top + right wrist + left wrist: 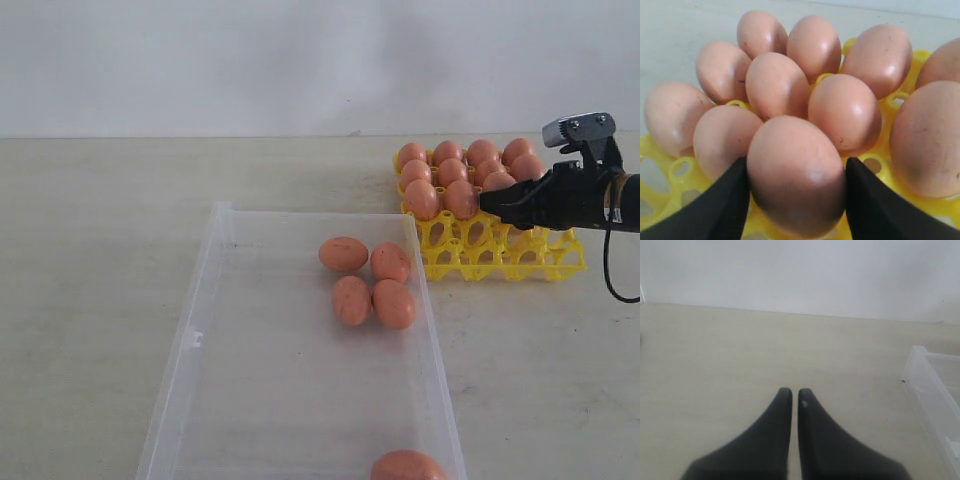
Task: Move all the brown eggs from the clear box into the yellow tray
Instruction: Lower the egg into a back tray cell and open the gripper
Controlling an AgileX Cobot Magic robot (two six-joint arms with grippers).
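My right gripper (796,164) is shut on a brown egg (796,185), its two black fingers pressed against the egg's sides. It holds the egg low over the yellow tray (500,258), right in front of several brown eggs (450,170) seated in the tray's back rows. In the exterior view the right gripper (488,200) reaches in from the right. The clear box (190,345) lies in front, with several brown eggs (368,282) clustered near its far end and one more egg (407,466) at its near end. My left gripper (795,392) is shut and empty over bare table, beside a corner of the clear box (930,390).
The yellow tray's front rows (470,240) show bare cups and pointed posts. The tray stands close to the clear box's far right corner (410,222). A pale wall (300,60) runs behind the table. The right arm's cable (612,270) hangs at the right edge.
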